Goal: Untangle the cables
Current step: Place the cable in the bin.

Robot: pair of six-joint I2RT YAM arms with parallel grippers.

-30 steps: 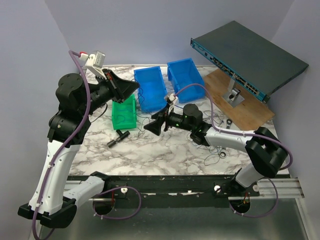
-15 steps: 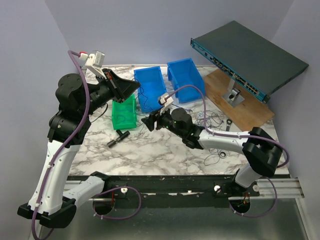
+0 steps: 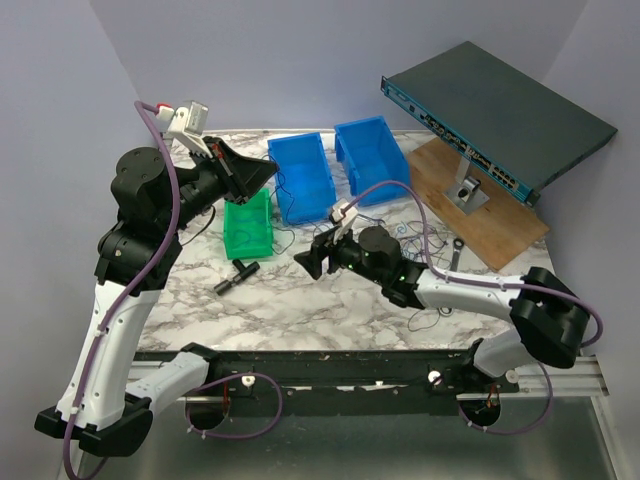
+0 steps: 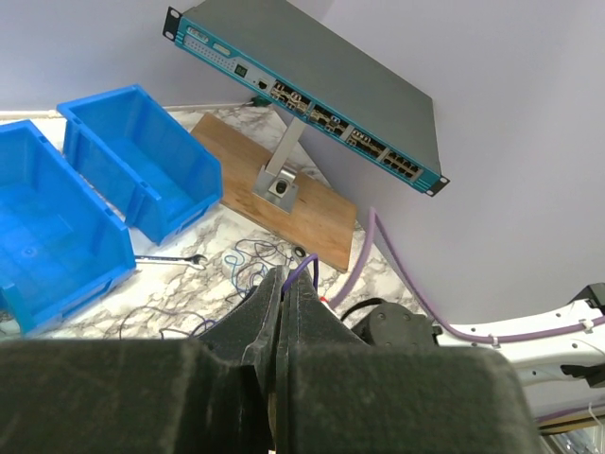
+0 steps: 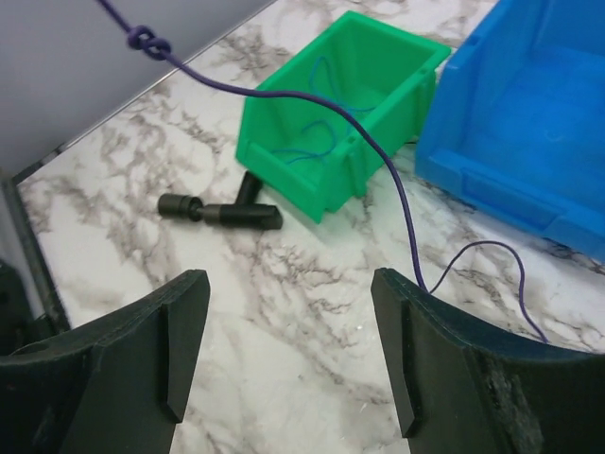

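Left pincer [image 3: 268,176] is clenched on a purple cable [image 5: 312,99] slanting down past the wide-open right pincer [image 5: 288,284]; the knot [image 5: 146,42] sits up-left of it.

Plain lilac walls [image 3: 300,60] enclose a white marble-patterned table [image 3: 300,300] under even light.

Table [image 3: 300,300]: smooth top with a white-and-grey marble pattern. Blue bin [image 3: 305,205] and green bin [image 5: 284,161]: moulded plastic, slightly glossy. Board [image 3: 490,225]: bare, matt wood. Switch [image 3: 510,110]: dark metal casing, matt. Wrench [image 4: 170,259]: bright, shiny metal. Cable [image 5: 255,93]: thin, with smooth violet-blue insulation. Right tool [image 5: 293,350]: matt black plastic, finely ridged. Left tool [image 4: 281,284]: matt black, grainy.
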